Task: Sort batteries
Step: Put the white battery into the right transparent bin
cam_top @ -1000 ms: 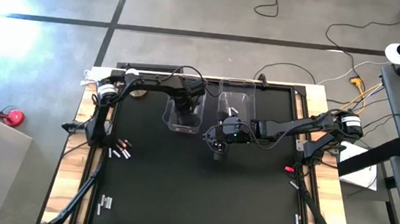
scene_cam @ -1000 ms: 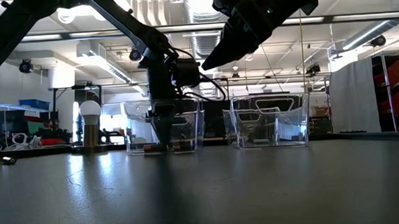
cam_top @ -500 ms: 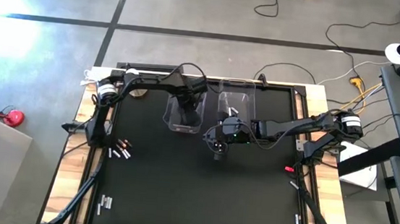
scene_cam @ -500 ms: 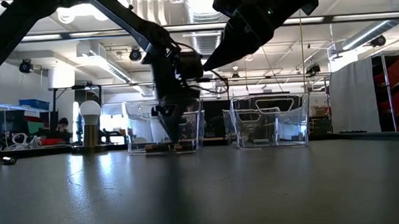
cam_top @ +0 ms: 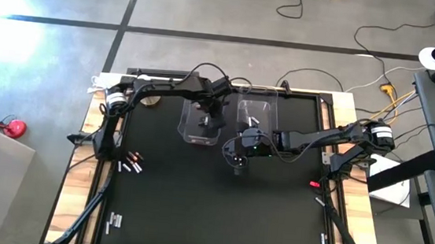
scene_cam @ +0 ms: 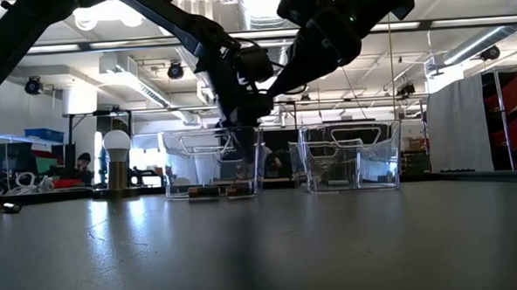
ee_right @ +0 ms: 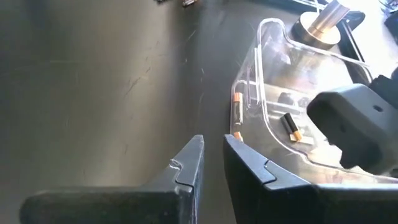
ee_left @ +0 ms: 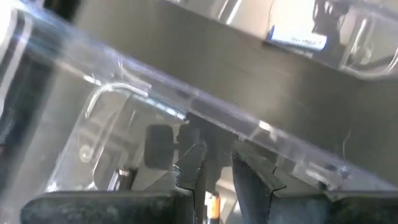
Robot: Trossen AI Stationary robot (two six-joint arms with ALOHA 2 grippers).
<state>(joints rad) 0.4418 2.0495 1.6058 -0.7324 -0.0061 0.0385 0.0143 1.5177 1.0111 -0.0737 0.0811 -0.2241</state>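
Observation:
Two clear bins stand at the table's far middle, the left bin and the right bin. Dark batteries with orange ends lie on the left bin's floor. My left gripper hangs inside the upper part of the left bin, pointing steeply down. Its fingers are a little open and a battery on the bin's floor shows between their tips. My right gripper waits in the air nearer than the bins, a little open and empty.
Loose batteries lie on the black mat at the left edge, the near left, the right edge and the near right. A round silver knob-like object stands left of the bins. The mat's middle is bare.
My left gripper has risen from close to the left bin's floor to the bin's upper part. It has tipped less steeply and shifted slightly toward the far right. The batteries on the bin's floor have stayed where they were.

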